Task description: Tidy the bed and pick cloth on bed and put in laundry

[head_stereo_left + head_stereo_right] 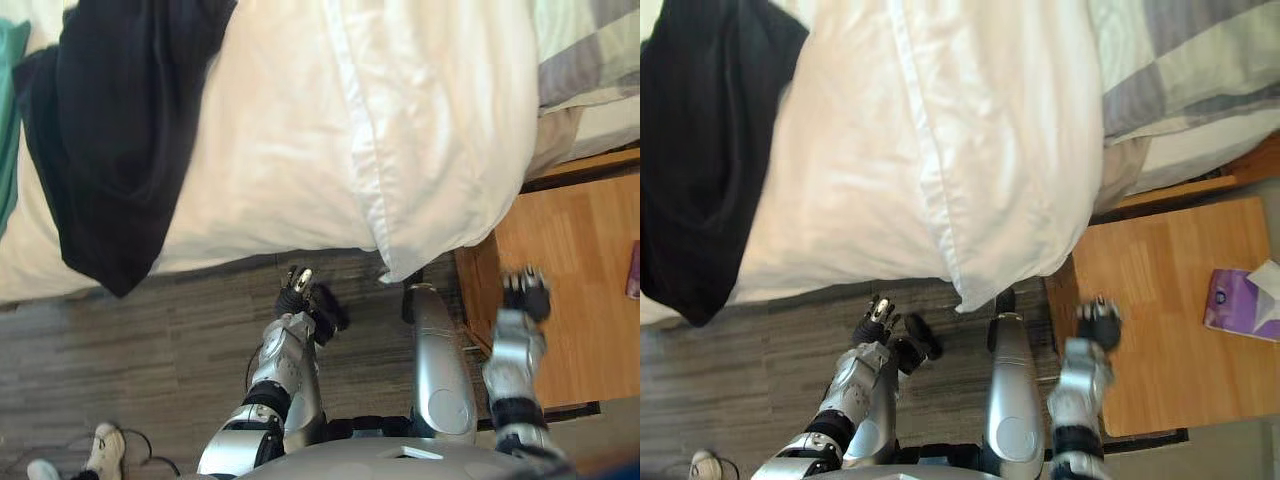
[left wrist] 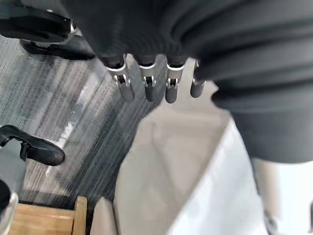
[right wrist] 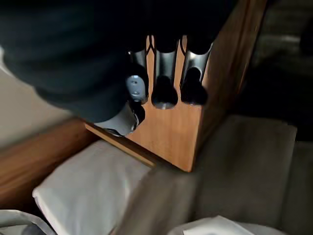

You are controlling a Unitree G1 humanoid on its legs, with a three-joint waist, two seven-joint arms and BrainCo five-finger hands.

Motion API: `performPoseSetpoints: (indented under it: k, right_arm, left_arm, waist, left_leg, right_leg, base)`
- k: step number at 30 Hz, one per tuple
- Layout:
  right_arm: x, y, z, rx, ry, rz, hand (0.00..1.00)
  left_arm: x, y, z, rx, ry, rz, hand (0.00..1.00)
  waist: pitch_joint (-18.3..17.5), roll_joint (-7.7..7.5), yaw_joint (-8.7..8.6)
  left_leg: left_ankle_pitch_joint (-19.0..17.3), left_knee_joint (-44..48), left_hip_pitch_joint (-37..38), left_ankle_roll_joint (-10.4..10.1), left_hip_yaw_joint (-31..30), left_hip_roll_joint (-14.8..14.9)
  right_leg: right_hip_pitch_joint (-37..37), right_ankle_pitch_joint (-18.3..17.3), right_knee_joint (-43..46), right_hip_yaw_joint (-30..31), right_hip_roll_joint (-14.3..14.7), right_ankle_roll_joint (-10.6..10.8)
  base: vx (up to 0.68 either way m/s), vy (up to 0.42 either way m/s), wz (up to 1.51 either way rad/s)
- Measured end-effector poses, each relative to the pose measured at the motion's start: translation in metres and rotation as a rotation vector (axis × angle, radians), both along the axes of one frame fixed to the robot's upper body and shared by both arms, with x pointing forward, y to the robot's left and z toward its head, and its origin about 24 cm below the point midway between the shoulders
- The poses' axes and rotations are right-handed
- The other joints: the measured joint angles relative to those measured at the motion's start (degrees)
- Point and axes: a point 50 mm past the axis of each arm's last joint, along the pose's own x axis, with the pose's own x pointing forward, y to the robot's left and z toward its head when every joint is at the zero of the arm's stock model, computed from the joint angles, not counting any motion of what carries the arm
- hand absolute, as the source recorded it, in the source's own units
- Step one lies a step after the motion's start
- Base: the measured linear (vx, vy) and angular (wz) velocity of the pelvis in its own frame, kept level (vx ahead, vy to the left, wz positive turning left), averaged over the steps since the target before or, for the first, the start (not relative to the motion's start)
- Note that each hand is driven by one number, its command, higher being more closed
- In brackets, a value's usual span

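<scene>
Black cloth (image 1: 110, 150) lies on the bed (image 1: 25, 255), spread over the cream sheet with its lower end drooping past the mattress edge toward the floor (image 1: 120, 350). It is well apart from the left hand (image 1: 298, 290), ahead of it and off to its left. That hand hangs low over the floor just short of the bed edge, its fingers (image 2: 146, 83) loose and fairly straight with nothing in them. The right hand (image 1: 525, 292) hovers by the near corner of a wooden nightstand (image 1: 1150, 320), fingers (image 3: 164, 93) relaxed and likewise empty. By my reading the task has barely begun: the cloth is not yet picked up, the trip to the laundry is all to do, and the bed looks untidy. White bedding (image 1: 420, 120) is bunched straight ahead of both hands, one corner spilling over the edge between them, and checked pillows lie beyond the right hand. A teal cloth (image 1: 8, 120) shows past the black one, far left. The floor is grey and streaked. A purple pack (image 1: 1230, 300) sits on the nightstand, right of the right hand, and a person's shoe (image 1: 105, 450) stands behind the left hand.
</scene>
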Motion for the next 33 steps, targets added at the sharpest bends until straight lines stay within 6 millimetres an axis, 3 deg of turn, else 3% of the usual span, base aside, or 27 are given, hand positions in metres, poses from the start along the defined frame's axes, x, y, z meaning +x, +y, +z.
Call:
performPoseSetpoints:
  k: [4,6,9,11,15,17,21,23,24,25,28,30,31,32,33]
  right_arm:
    - [-0.036,0.008,-0.025,-0.088,0.184,0.100,0.00]
    - [-0.058,0.024,-0.044,-0.163,0.346,0.220,0.00]
    - [-0.081,0.043,-0.063,-0.320,0.564,0.420,0.00]
    - [-0.086,0.051,-0.069,-0.334,0.607,0.491,0.00]
    - [-0.088,0.056,-0.076,-0.332,0.638,0.581,0.00]
    - [-0.083,0.058,-0.076,-0.347,0.631,0.640,0.00]
    - [-0.074,0.053,-0.075,-0.380,0.641,0.694,0.00]
    - [-0.075,0.051,-0.076,-0.375,0.652,0.684,0.00]
    - [-0.075,0.053,-0.076,-0.368,0.652,0.681,0.00]
    - [-0.077,0.052,-0.077,-0.361,0.658,0.670,0.00]
    - [-0.078,0.042,-0.075,-0.396,0.675,0.655,0.00]
    - [-0.080,0.028,-0.072,-0.442,0.680,0.629,0.00]
    - [-0.081,0.024,-0.071,-0.455,0.683,0.618,0.00]
    - [-0.080,0.025,-0.073,-0.445,0.690,0.620,0.00]
    - [-0.084,0.035,-0.076,-0.414,0.683,0.642,0.00]
  left_arm:
    - [-0.030,0.006,-0.024,-0.044,0.137,0.016,0.00]
    - [-0.059,0.012,-0.040,-0.084,0.247,0.044,0.00]
    - [-0.089,0.019,-0.053,-0.084,0.358,0.073,0.00]
    - [-0.095,0.025,-0.057,-0.059,0.402,0.086,0.00]
    - [-0.107,0.033,-0.061,-0.021,0.465,0.086,0.00]
    - [-0.107,0.040,-0.060,0.019,0.473,0.084,0.00]
    - [-0.107,0.045,-0.059,0.054,0.446,0.097,0.00]
    - [-0.117,0.053,-0.060,0.059,0.441,0.133,0.00]
    - [-0.121,0.060,-0.060,0.068,0.440,0.150,0.00]
    - [-0.130,0.065,-0.061,0.063,0.448,0.164,0.00]
    - [-0.147,0.074,-0.062,0.080,0.449,0.205,0.00]
    - [-0.149,0.070,-0.063,0.075,0.439,0.177,0.00]
    - [-0.150,0.066,-0.064,0.070,0.446,0.169,0.00]
    - [-0.149,0.066,-0.064,0.068,0.444,0.164,0.00]
    - [-0.149,0.070,-0.064,0.082,0.450,0.148,0.00]
  waist:
    - [-7.68,-2.39,0.42]
    - [-12.97,-3.42,1.37]
    - [-17.12,-3.31,2.91]
    - [-18.65,-2.96,3.18]
    - [-19.04,-2.58,3.63]
    - [-18.44,-2.74,4.45]
    - [-16.63,-1.43,5.18]
    - [-16.19,-2.32,5.48]
    - [-16.25,-3.10,5.65]
    - [-16.34,-3.09,6.05]
    - [-16.40,-3.15,6.00]
    - [-17.52,-2.13,6.28]
    - [-17.90,-1.63,6.36]
    - [-18.20,-2.52,6.40]
    - [-18.76,-2.96,6.72]
  left_leg:
    - [0.00,-3.85,4.96,-0.53,0.37,-0.21]
    - [1.42,-8.43,8.84,-1.25,0.44,-1.23]
    - [2.76,-13.00,13.42,-2.03,-0.14,-2.57]
    - [4.09,-15.67,14.93,-2.10,-1.79,-4.01]
    - [5.49,-17.24,16.32,-2.23,-5.29,-5.55]
    - [4.64,-12.04,13.54,-2.47,-6.93,-5.39]
    - [-1.66,0.27,8.21,-1.39,-10.64,-3.29]
    - [-2.76,2.07,8.03,-0.96,-10.67,-3.80]
    - [-3.41,2.76,7.61,-1.79,-10.35,-3.94]
    - [-5.30,8.61,6.57,0.58,-10.85,-0.99]
    - [-5.22,9.64,6.82,0.40,-16.32,6.17]
    - [-2.74,2.89,8.17,0.04,-20.70,7.21]
    - [-3.23,0.71,8.84,-3.13,-20.93,6.91]
    - [-4.13,2.46,8.54,-7.86,-19.01,4.29]
    - [-5.83,4.42,7.41,-7.10,-17.80,3.55]
  right_leg:
    - [6.27,0.40,-4.95,-1.48,0.43,0.76]
    - [10.94,0.86,-8.80,-3.48,0.10,1.41]
    - [15.81,0.81,-10.54,-8.02,-0.99,1.47]
    - [17.85,0.26,-10.91,-10.72,-2.11,1.86]
    - [21.19,-1.04,-10.55,-14.47,-3.91,2.21]
    - [21.50,-2.30,-8.63,-16.12,-5.49,2.40]
    - [20.22,-6.45,-1.30,-17.33,-7.46,3.16]
    - [19.91,-7.46,0.61,-17.12,-9.24,3.24]
    - [19.96,-7.46,0.48,-16.89,-9.94,3.23]
    - [19.38,-6.85,0.10,-15.74,-10.50,3.17]
    - [18.84,-4.35,-1.77,-13.15,-12.03,5.52]
    - [16.96,-1.00,-3.86,-10.54,-14.25,8.83]
    - [16.46,0.51,-4.87,-10.03,-14.85,9.89]
    - [16.73,4.66,-8.61,-8.10,-17.23,10.35]
    - [17.70,11.57,-13.98,-9.32,-17.61,6.56]
  base:
    - [0.17,0.040,0.02]
    - [0.18,0.026,0.21]
    - [0.18,0.021,0.30]
    - [0.10,0.001,0.52]
    - [0.05,-0.018,0.59]
    - [-0.05,-0.031,0.56]
    - [-0.11,0.022,0.33]
    - [-0.11,0.058,0.13]
    - [-0.08,0.064,-0.12]
    - [-0.08,0.093,-0.23]
    - [-0.08,0.222,-0.25]
    - [-0.08,0.485,-0.17]
    - [-0.03,0.646,-0.25]
    - [-0.02,0.634,-0.35]
    - [-0.04,0.749,-0.43]
